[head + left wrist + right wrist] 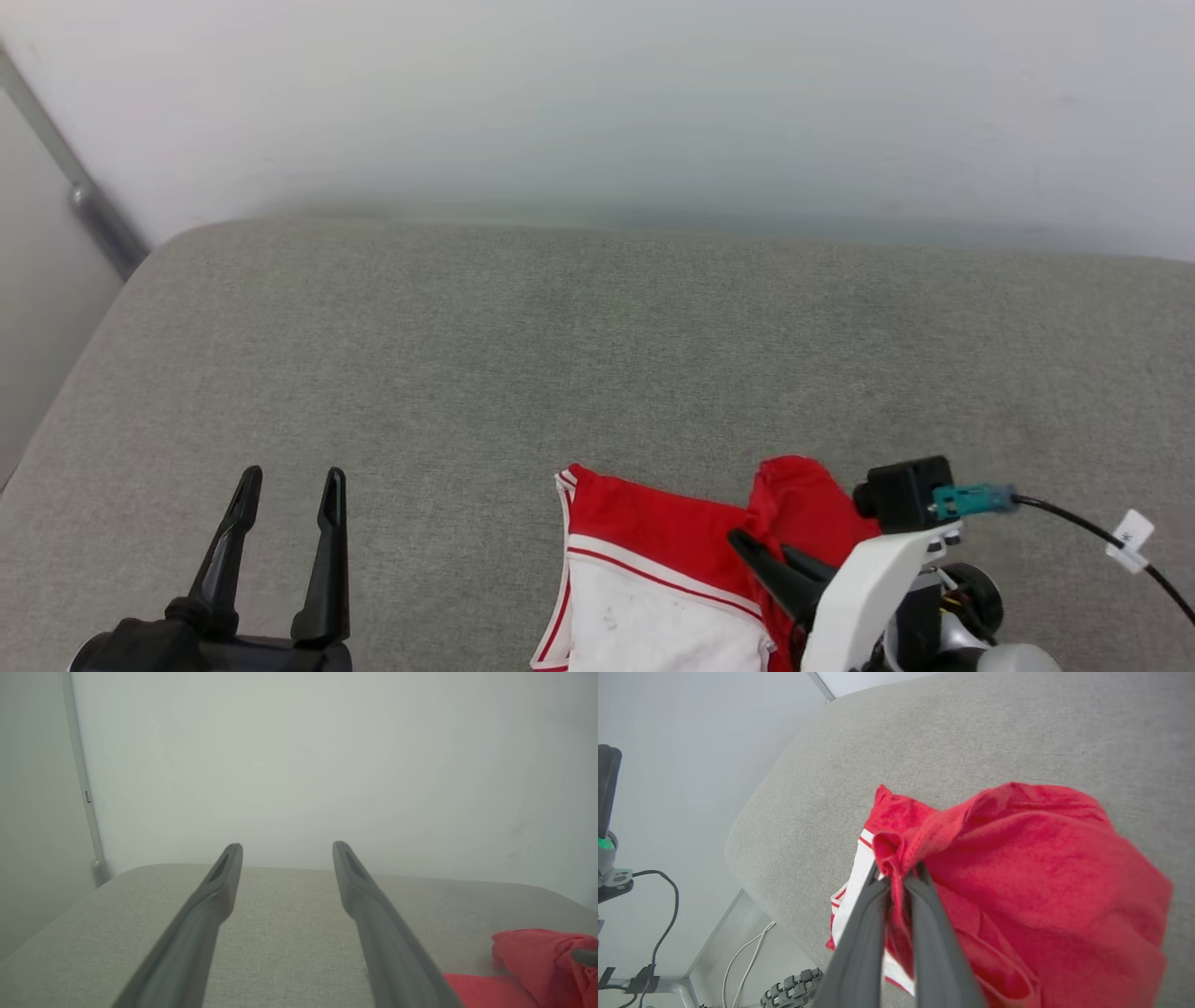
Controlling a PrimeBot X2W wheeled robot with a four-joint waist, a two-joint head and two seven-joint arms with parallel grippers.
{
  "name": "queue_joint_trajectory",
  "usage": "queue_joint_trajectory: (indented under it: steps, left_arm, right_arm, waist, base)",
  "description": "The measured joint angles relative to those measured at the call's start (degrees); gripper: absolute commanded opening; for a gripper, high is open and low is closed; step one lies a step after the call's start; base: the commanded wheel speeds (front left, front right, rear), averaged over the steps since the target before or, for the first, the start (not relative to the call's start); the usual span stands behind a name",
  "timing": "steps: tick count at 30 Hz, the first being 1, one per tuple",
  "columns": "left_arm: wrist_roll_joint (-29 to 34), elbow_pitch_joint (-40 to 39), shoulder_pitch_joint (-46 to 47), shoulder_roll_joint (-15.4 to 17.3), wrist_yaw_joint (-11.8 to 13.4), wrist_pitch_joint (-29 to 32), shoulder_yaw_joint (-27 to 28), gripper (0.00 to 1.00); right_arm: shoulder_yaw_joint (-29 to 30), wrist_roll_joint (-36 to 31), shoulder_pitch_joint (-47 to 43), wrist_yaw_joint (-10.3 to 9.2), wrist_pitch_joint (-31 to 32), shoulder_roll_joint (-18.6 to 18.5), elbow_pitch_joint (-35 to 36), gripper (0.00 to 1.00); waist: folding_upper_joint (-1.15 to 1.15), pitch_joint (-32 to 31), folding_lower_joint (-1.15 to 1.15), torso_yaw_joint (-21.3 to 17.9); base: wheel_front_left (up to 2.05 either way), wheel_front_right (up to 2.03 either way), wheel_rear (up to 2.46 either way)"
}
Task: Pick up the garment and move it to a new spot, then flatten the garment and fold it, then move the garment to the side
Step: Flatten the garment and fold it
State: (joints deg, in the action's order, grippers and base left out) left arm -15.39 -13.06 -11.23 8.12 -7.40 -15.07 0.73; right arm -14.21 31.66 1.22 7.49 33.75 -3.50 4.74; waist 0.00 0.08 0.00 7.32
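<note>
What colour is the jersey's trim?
White trim band with thin red stripes, red fabric jersey; head view.

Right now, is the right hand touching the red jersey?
Touching. The right wrist view shows the right hand shut on a bunched fold of the jersey, with red cloth pinched in its grip.

Soft cloth lying on coarse woven upholstery.
The red-and-white jersey garment [1017, 868] is showing a matt, fuzzy knit; the grey padded surface [467, 355] is looking rough and woven; the right gripper [899, 877] is showing smooth, matt dark plastic jaws, its white forearm shell [864, 588] gleaming slightly.
</note>
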Motion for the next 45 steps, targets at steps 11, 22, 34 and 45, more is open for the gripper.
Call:
queue_joint_trajectory:
  steps: [11,22,34,45]
  left_arm:
    - [-0.37,0.59,0.01,0.32,0.00,0.00,-0.70,1.00]
    - [-0.55,1.24,0.32,0.38,0.00,0.00,-1.05,1.00]
    - [-0.96,1.70,1.09,0.27,0.00,0.00,-1.00,1.00]
    - [-0.99,1.42,1.40,0.16,0.00,0.00,-0.98,1.00]
  right_arm:
    - [-11.11,1.83,3.35,0.00,-4.66,0.49,-8.31,0.00]
    - [-16.34,3.37,8.33,0.00,-10.05,0.53,-18.93,0.45]
    - [-16.31,-8.29,15.51,0.01,-12.93,0.24,-19.78,1.00]
    - [-1.72,-19.97,18.60,0.00,-23.62,-9.48,-11.00,1.00]
  waist:
    - [0.00,0.34,0.00,3.80]
    - [0.00,1.28,0.00,4.59]
    - [0.00,1.35,0.00,1.48]
    - [0.00,0.97,0.00,-3.58]
  base:
    - [0.00,0.00,0.00]
    - [0.00,0.00,0.00]
    - [0.00,0.00,0.00]
    - [0.00,0.00,0.00]
